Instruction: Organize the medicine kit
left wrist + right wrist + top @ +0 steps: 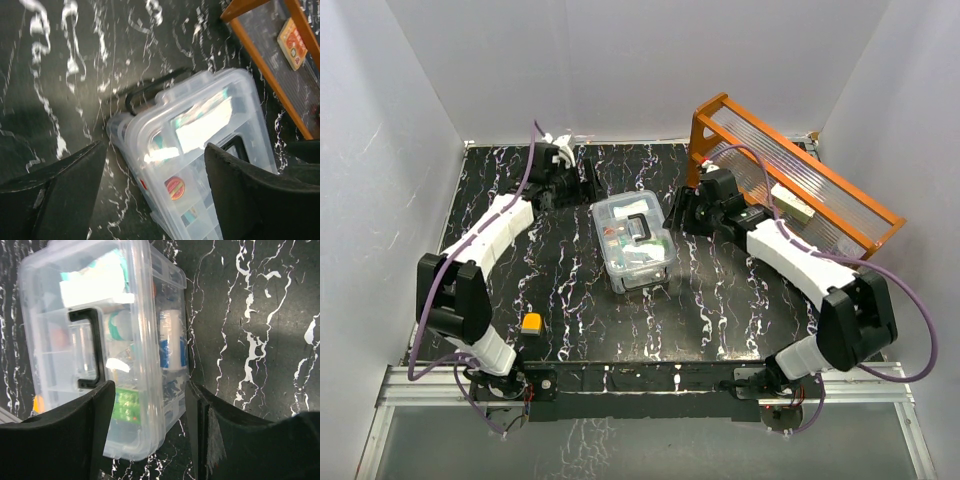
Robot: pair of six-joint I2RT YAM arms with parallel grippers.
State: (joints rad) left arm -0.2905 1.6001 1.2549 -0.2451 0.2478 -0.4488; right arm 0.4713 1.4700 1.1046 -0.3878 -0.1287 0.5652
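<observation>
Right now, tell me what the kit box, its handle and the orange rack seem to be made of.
Box: clear, glossy plastic by the look; contents show through and it glints.
Handle: black, probably plastic, smooth.
Rack: orange frame, wood or painted metal, cannot tell; ribbed see-through panel, likely plastic.

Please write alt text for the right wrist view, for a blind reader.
The medicine kit, a clear plastic box with its lid on and a black handle, lies on a black marbled table. The right gripper is open, one box edge between its dark fingers.
</observation>
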